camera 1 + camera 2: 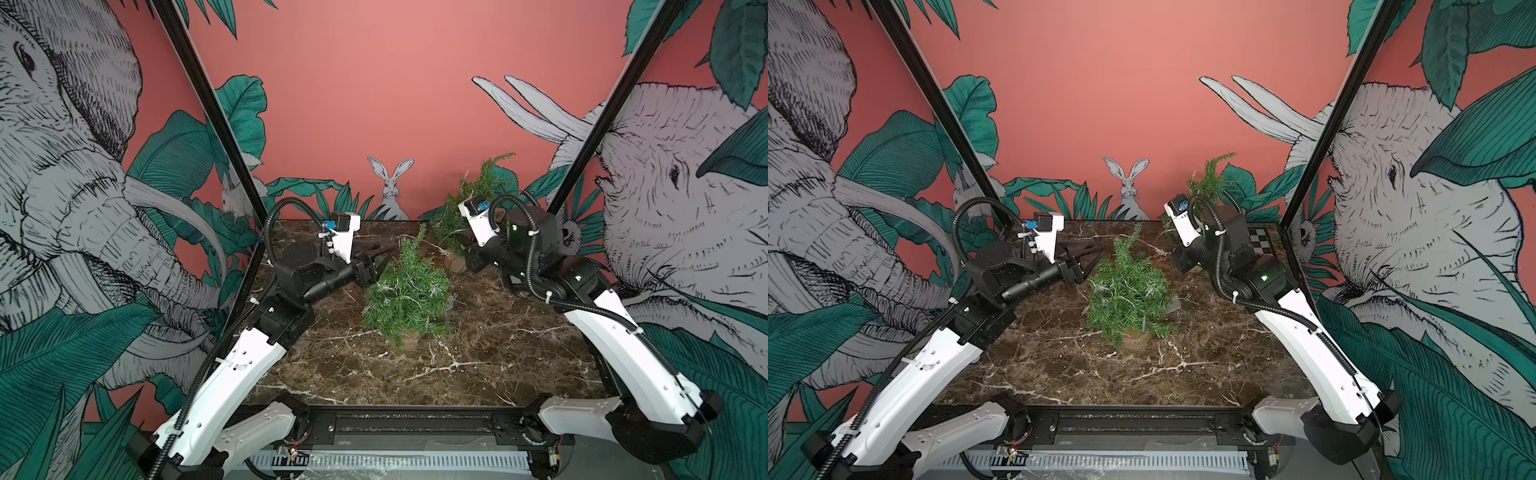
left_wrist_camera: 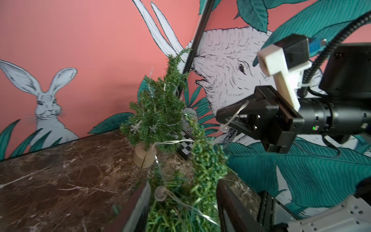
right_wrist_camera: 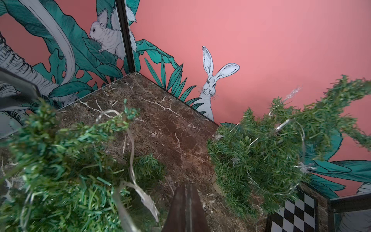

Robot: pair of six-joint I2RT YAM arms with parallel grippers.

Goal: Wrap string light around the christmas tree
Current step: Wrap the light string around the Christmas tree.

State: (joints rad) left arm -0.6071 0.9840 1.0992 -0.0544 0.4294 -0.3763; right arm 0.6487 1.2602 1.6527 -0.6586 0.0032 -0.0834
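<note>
Where the brown marble desk (image 1: 478,365) spreads between the arms, we see one small christmas tree (image 1: 409,299) standing on its wooden base (image 1: 409,338) near the middle and a second tree (image 1: 469,208) at the rear right, with the thin string light (image 2: 172,142) threaded through both and running between them. Beside the middle tree's top, the left tool (image 2: 183,182) has its jaws apart, foliage and wire between them, gripping nothing we can make out. Near the rear tree, the right tool (image 3: 185,188) is closed, the wire lying across its fingers (image 2: 230,112), though we cannot tell whether it is pinched.
</note>
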